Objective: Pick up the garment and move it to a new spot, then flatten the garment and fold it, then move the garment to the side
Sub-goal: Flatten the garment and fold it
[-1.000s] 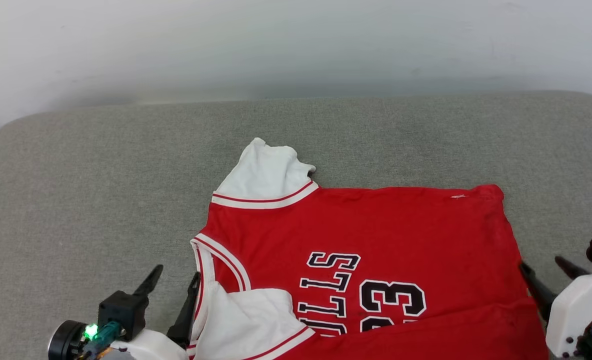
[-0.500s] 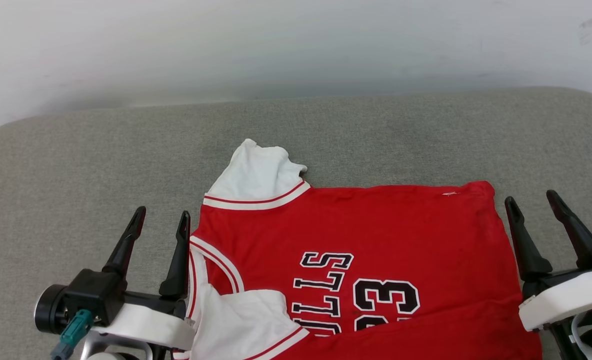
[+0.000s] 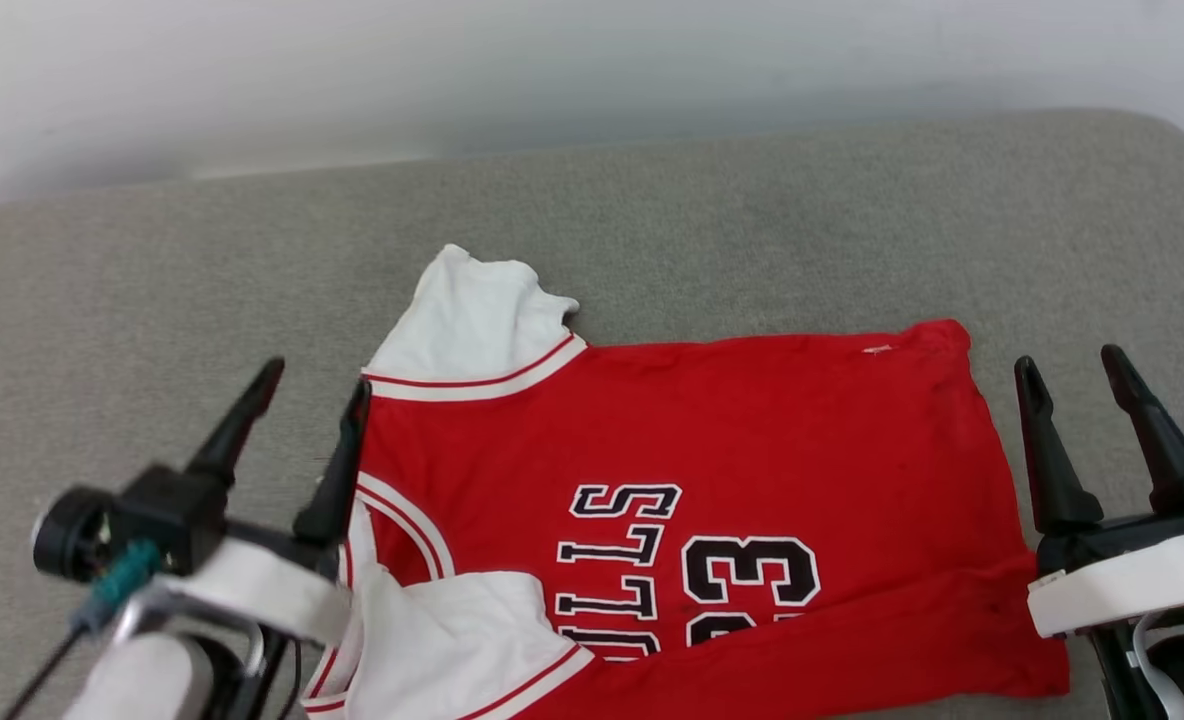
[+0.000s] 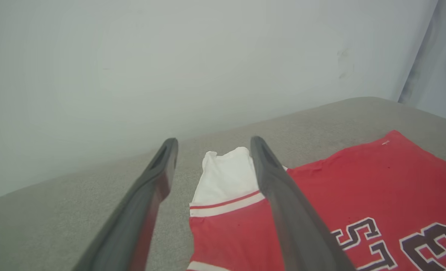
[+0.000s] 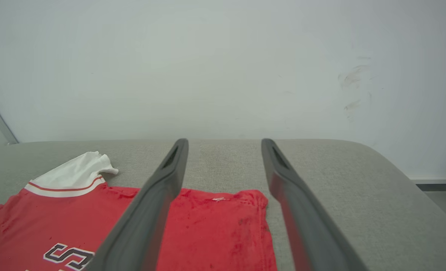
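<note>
Lying flat on the grey cushion, the garment is stretching across the middle of the head view, with its neck toward 9 o'clock and its hem toward 3 o'clock. Its near long edge looks to be turned over the number already. The left gripper is hovering at 8 o'clock with its fingers apart, the inner one just beside the shoulder seam. The right gripper is hovering at 4 o'clock, fingers likewise spread, just beside the hem and off the cloth.

The fold seems to be the step in hand. Doing it well is probably going to mean both arms pinching matching points on shoulder and hem, lifting together and keeping the thin fabric taut so that no crease is forming.

The far sleeve is sticking out crumpled toward 11 o'clock and may want tucking. The near sleeve is lying over the chest at 7 o'clock. The wall is closing off 12 o'clock beyond the cushion.
</note>
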Robot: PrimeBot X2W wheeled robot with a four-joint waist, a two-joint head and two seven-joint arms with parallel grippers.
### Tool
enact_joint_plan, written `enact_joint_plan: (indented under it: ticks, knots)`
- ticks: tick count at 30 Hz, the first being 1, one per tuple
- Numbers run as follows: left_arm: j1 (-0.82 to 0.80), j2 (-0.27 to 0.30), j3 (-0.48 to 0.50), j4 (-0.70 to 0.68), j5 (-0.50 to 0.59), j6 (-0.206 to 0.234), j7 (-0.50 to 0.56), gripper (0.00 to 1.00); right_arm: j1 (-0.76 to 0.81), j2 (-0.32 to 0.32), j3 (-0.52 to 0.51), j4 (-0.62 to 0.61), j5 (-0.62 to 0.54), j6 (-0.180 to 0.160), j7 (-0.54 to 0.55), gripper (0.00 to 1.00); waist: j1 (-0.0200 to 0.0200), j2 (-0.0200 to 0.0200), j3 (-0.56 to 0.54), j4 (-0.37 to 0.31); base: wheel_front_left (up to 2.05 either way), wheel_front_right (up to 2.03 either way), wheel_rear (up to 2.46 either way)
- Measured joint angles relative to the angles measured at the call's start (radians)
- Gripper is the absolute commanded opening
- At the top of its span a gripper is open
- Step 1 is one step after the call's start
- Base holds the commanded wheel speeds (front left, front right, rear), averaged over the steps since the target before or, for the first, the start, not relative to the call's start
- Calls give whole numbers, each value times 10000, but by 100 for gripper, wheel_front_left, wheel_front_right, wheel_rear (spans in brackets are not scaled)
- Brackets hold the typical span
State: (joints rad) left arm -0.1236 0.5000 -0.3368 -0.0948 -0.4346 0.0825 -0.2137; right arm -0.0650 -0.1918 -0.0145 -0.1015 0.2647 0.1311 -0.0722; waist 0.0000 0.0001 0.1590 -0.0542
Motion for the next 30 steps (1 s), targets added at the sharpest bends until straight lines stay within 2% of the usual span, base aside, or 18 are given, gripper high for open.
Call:
enact_joint_plan:
  ticks: [3, 4, 5, 7, 15, 20, 25, 30]
  knots:
    - [-913, 284, 19, 130, -263, -424, 788, 100, -139, 0, 8, -159, -63, 0, -17, 100, 0, 0, 324, -153, 0, 0, 0]
    - [-2011, 727, -10, 416, -487, -949, 1894, 100, -266, 33, -6, -251, -100, 0, -21, 100, 0, 0, 708, -334, 0, 0, 0]
    - [-3135, 1043, -100, 715, -1223, -1590, 3269, 100, -467, 102, 13, -270, -100, -2, -65, 100, 1, 0, 1118, -554, 0, 0, 0]
    - [-3963, 1304, -197, 989, -1724, -1837, 4230, 100, -631, 192, 82, -217, -75, 0, -146, 100, 1, 0, 1390, -740, 0, 0, 0]
    - [-6810, 2429, -865, 2531, -2823, -2092, 7735, 100, -1093, 405, 458, 303, -42, -2, -535, 100, 2, 0, 2348, -1615, 0, 0, 0]
    - [-7750, 2752, -1231, 3361, -3388, -2105, 9582, 100, -1230, 554, 577, 612, 2, -2, -790, 100, 1, 0, 2839, -2147, 0, 0, 0]
    - [-8187, 2978, -1519, 3944, -3553, -2107, 10592, 100, -1387, 679, 648, 913, 48, -2, -1020, 100, 2, 0, 3237, -2561, 0, 0, 0]
    - [-8470, 3120, -1716, 4412, -3407, -2109, 10809, 100, -1483, 755, 709, 1110, 75, -2, -1147, 100, 1, 0, 3528, -2817, 0, 0, 0]
